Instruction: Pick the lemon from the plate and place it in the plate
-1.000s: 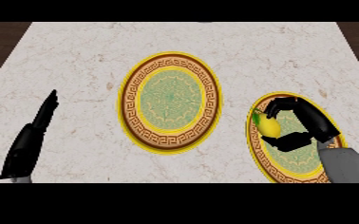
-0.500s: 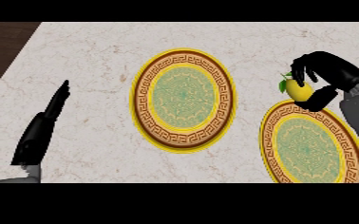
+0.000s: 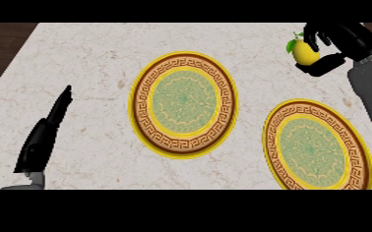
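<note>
Black right hand (image 3: 340, 44) pinches the small yellow lemon (image 3: 304, 53) between curled fingers and thumb, above the pale marble counter (image 3: 94, 64), beyond the right gold-rimmed patterned round plate (image 3: 317, 150). Lemon's long axis near upright, green leaf end up. Centre matching plate (image 3: 184, 104) bare. Left hand (image 3: 45, 134) rests lower left, fingers straight together.

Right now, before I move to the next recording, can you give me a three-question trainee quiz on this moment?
1. True or false: the lemon lies on the right plate.
2. Which hand holds the lemon? A) left hand B) right hand
3. Fill in: the centre plate has ___ on it.

Key: 1 false, it is held above the counter; 2 B; 3 nothing.
</note>
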{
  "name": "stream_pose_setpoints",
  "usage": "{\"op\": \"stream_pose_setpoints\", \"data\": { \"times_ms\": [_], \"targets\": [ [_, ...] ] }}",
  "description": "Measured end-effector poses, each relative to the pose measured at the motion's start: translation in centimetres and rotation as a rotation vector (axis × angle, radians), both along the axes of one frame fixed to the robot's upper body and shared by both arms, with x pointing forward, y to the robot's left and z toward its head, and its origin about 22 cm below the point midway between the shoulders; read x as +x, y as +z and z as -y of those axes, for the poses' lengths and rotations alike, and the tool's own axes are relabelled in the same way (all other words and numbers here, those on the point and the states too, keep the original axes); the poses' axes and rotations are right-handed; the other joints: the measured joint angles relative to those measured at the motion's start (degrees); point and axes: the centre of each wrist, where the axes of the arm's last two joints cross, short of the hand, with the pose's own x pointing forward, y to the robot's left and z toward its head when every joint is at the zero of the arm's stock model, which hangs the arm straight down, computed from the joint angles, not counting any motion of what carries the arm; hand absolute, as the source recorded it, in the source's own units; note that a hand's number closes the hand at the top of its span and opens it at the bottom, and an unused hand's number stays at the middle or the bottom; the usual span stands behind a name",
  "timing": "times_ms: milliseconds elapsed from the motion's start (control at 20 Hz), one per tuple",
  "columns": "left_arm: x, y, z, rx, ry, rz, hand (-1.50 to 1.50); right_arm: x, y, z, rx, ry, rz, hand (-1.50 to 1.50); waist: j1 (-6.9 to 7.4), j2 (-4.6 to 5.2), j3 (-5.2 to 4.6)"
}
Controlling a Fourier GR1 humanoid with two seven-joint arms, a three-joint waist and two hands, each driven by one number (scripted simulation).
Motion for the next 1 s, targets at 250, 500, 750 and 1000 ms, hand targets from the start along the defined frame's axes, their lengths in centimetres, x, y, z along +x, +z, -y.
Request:
{"op": "stream_pose_setpoints", "data": {
  "times_ms": [250, 500, 750, 1000],
  "targets": [
    [-0.7, -0.2, -0.7, 0.000, 0.031, -0.017, 0.00, 1.3, 3.2, -0.7, 0.133, 0.189, 0.114, 1.50, -1.90, -0.75, -0.08],
    [-1.2, -0.6, -2.4, -0.003, 0.059, -0.033, 0.00, 2.3, 5.1, -3.2, 0.229, 0.366, 0.105, 1.50, -3.32, -1.22, -0.18],
    [-1.8, -0.9, -2.0, 0.003, 0.073, -0.030, 0.00, 2.6, 6.6, -8.1, 0.272, 0.490, 0.071, 1.50, -4.26, -1.57, -0.21],
    [-1.6, -0.9, -2.3, 0.002, 0.083, -0.030, 0.00, 1.6, 7.3, -13.8, 0.304, 0.549, 0.026, 1.50, -4.90, -1.78, -0.23]
  ]
}}
